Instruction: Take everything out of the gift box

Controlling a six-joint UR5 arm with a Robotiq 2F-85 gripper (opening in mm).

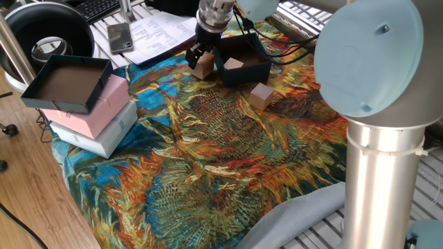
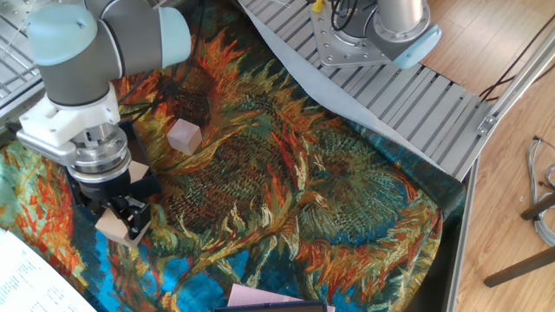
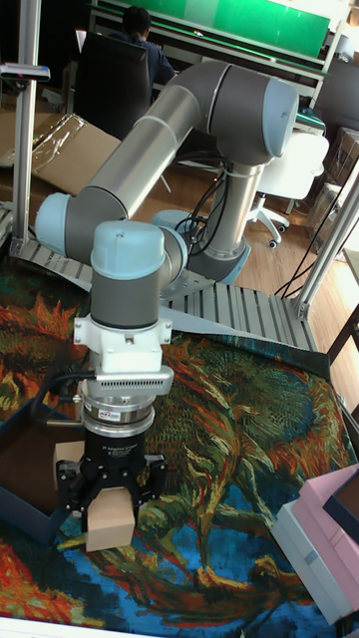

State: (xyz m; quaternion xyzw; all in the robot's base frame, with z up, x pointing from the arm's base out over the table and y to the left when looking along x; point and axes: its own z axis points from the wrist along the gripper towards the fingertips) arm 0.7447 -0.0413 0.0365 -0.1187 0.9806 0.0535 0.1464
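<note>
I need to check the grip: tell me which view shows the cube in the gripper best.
The tall fixed view: the cube faces the camera, clamped between the gripper fingers. One fixed view shows it small and far, beside the gift box. The other fixed view shows it partly hidden by the gripper.

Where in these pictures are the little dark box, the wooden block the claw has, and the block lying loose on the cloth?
gift box (image 1: 257, 68), one fixed view, front wall.
held wooden cube (image 3: 108, 521), tall fixed view, front face.
loose wooden cube (image 2: 184, 137), the other fixed view, its top face.

Navy gift box (image 1: 243, 61) holds 1 wooden cube (image 1: 233, 64); another (image 1: 261, 95) lies outside; a 3rd (image 1: 203, 67) is tool-gripped.
</note>
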